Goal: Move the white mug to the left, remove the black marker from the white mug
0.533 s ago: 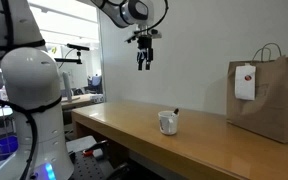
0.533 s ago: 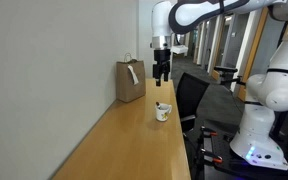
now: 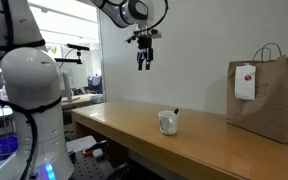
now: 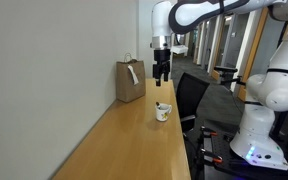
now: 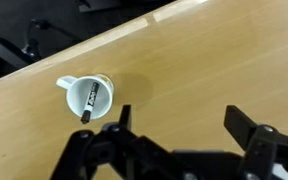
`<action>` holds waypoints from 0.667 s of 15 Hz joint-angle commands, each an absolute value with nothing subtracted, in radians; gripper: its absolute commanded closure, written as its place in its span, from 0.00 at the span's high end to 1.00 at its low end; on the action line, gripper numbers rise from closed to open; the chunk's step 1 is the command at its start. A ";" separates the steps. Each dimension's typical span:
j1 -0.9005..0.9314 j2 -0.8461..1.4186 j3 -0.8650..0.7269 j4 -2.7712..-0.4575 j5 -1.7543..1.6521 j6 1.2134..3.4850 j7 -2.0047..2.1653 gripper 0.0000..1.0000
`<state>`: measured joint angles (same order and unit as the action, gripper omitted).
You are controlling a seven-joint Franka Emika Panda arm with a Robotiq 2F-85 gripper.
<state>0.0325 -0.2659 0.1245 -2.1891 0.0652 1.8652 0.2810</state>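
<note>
A white mug stands on the wooden table, also seen in an exterior view and in the wrist view. A black marker leans inside it, its tip sticking out over the rim. My gripper hangs high above the table, well above and to one side of the mug, as an exterior view also shows. In the wrist view the gripper is open and empty, with the mug off to the left of the fingers.
A brown paper bag with a white tag stands at the far end of the table, also seen in an exterior view. A wall runs along one long side of the table. A black chair stands by the other side.
</note>
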 commanded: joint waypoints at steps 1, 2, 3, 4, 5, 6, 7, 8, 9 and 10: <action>0.039 -0.265 0.118 -2.187 0.063 1.863 0.282 1.00; 0.039 -0.265 0.118 -2.187 0.063 1.863 0.282 1.00; 0.039 -0.265 0.118 -2.187 0.063 1.863 0.282 1.00; 0.039 -0.265 0.118 -2.187 0.063 1.863 0.282 1.00; 0.035 -0.265 0.118 -2.192 0.053 1.877 0.287 1.00; 0.030 -0.264 0.112 -2.197 0.052 1.884 0.291 1.00; 0.024 -0.265 0.107 -2.204 0.045 1.892 0.297 1.00; 0.016 -0.266 0.097 -2.212 0.040 1.900 0.298 1.00; 0.007 -0.266 0.082 -2.222 0.043 1.909 0.283 1.00; -0.003 -0.264 0.065 -2.234 0.041 1.921 0.264 1.00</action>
<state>0.0123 -0.2608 0.0921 -2.2035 0.0487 1.8797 0.2802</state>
